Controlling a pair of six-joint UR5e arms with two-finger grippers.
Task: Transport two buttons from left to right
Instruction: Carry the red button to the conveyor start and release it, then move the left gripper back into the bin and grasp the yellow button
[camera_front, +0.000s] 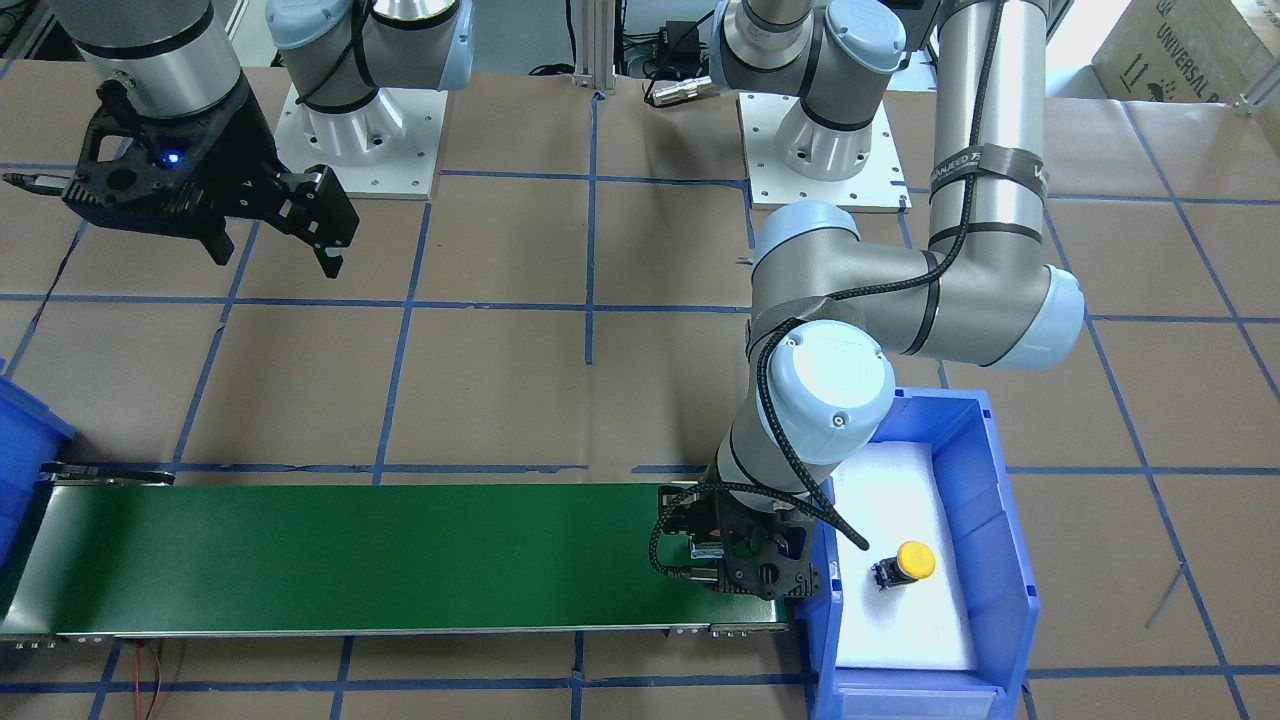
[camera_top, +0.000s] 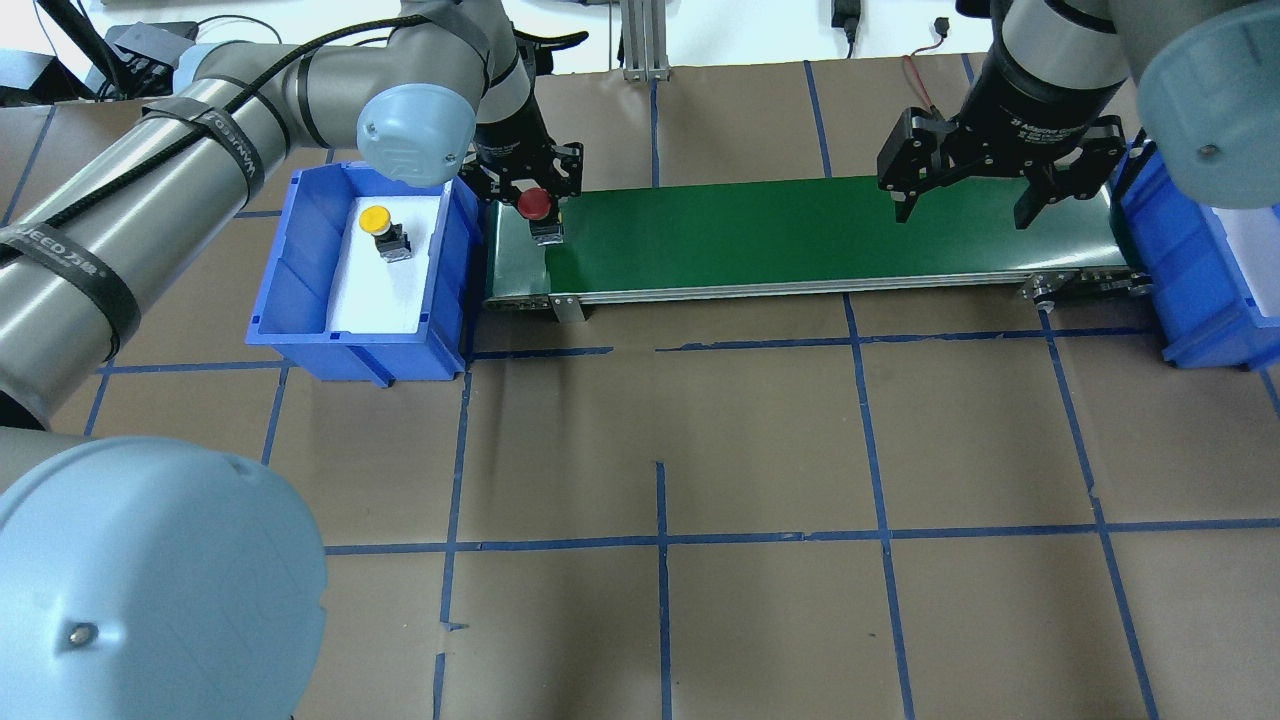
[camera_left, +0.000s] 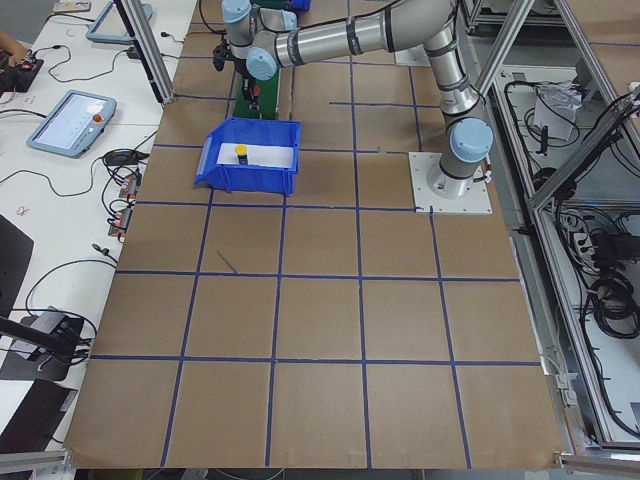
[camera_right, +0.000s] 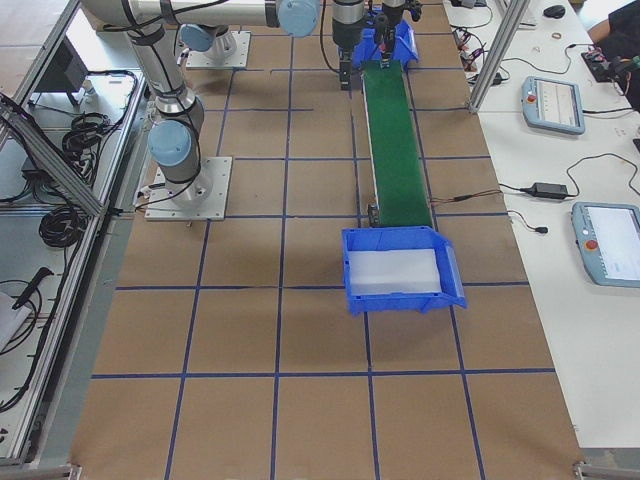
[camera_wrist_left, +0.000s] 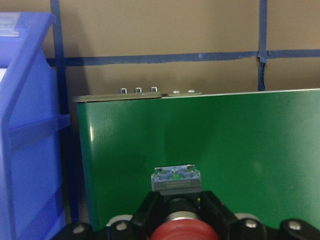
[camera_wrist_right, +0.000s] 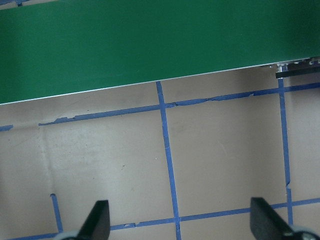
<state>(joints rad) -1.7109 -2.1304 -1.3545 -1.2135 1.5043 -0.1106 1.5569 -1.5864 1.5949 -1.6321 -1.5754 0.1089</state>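
Observation:
The red-capped button (camera_top: 534, 203) is at the left end of the green conveyor belt (camera_top: 800, 235), with my left gripper (camera_top: 534, 212) opening to let it go. In the left wrist view its red cap (camera_wrist_left: 178, 232) sits between the fingers and its base (camera_wrist_left: 176, 179) points out over the belt. I cannot tell whether it touches the belt. The yellow-capped button (camera_top: 377, 220) lies on white foam inside the left blue bin (camera_top: 300, 260). My right gripper (camera_top: 965, 205) hangs open and empty above the belt's right end.
A second blue bin (camera_top: 1190, 260) with white foam stands at the belt's right end. Brown paper with blue tape lines (camera_top: 660, 540) covers the table. Tablets and cables (camera_right: 553, 100) lie on a side bench beyond the belt.

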